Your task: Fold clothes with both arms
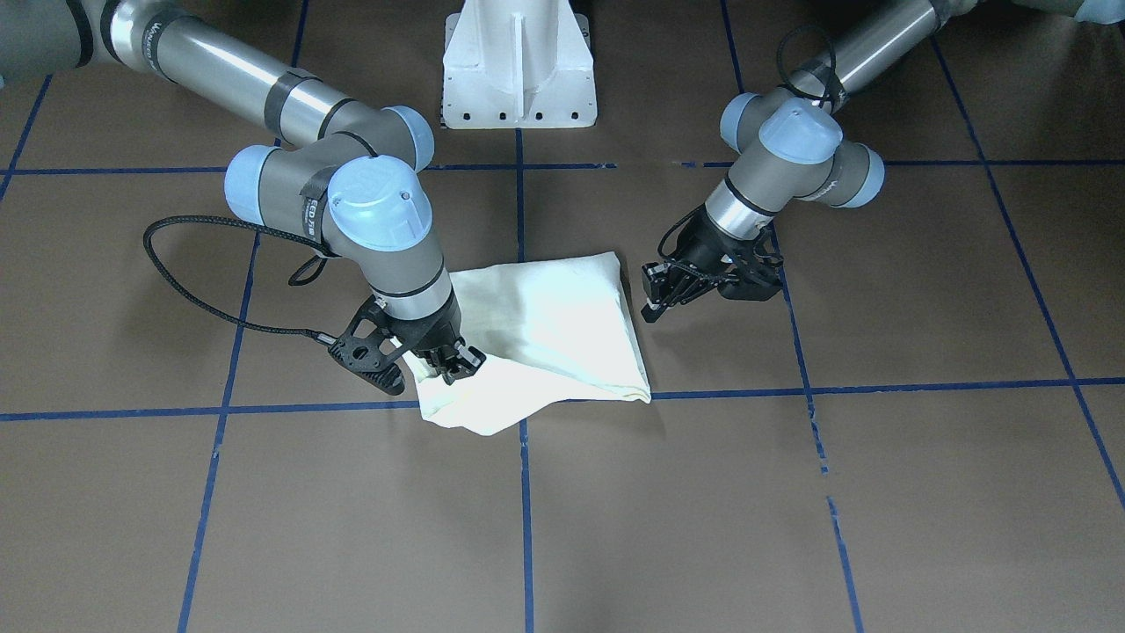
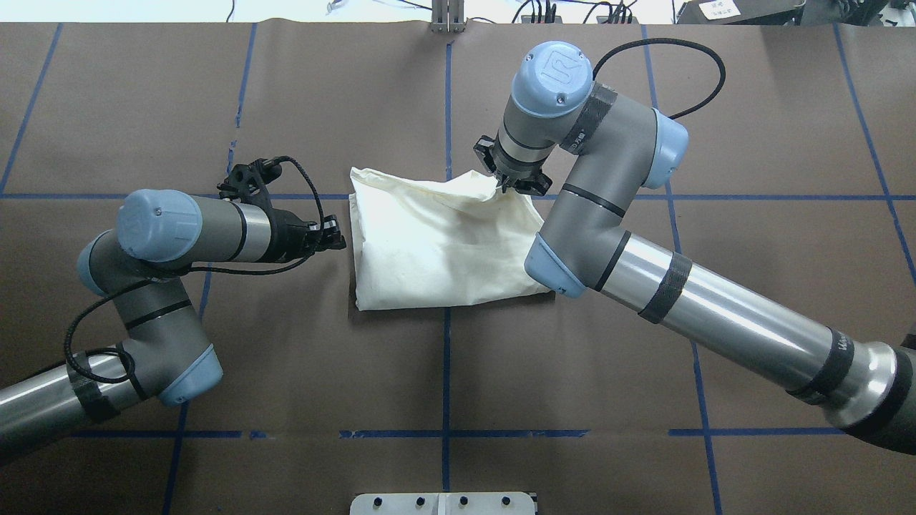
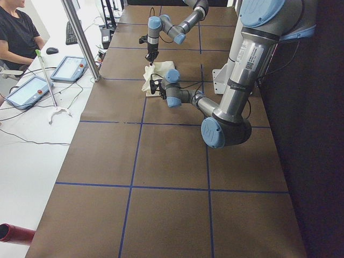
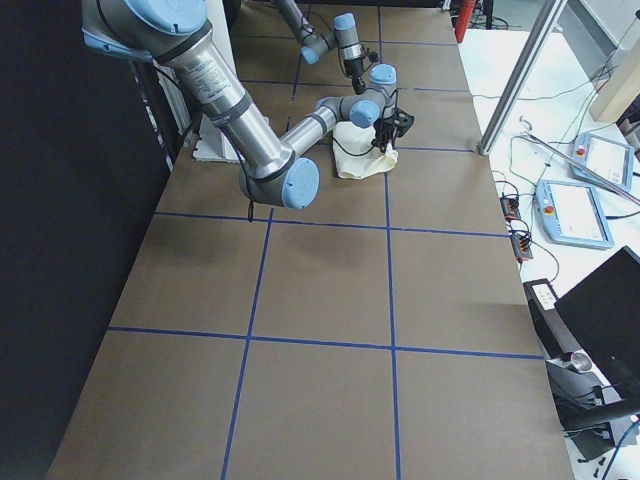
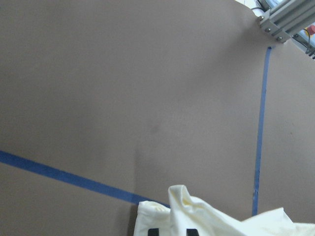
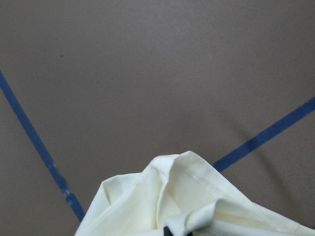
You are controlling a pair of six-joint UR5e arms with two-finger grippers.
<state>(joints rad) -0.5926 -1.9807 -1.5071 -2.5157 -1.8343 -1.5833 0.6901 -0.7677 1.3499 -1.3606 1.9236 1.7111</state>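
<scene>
The clothes (image 1: 545, 321) lie as one folded cream bundle near the table's middle, plain side up, with no print showing. My right gripper (image 1: 457, 360) is shut on a raised corner of the cloth (image 2: 494, 193). The right wrist view shows that bunched cream corner (image 6: 172, 196) right at the fingers. My left gripper (image 1: 649, 294) hovers open just off the opposite edge of the bundle (image 2: 358, 236), with nothing between its fingers. In the left wrist view the cloth (image 5: 206, 216) lies just beyond the two fingertips (image 5: 153, 231).
Blue tape lines (image 2: 446, 357) grid the brown table. The white pedestal base (image 1: 518, 61) stands behind the cloth. Along the far side are a metal post (image 3: 80, 37), tablets (image 3: 67, 69) and a seated person (image 3: 16, 32).
</scene>
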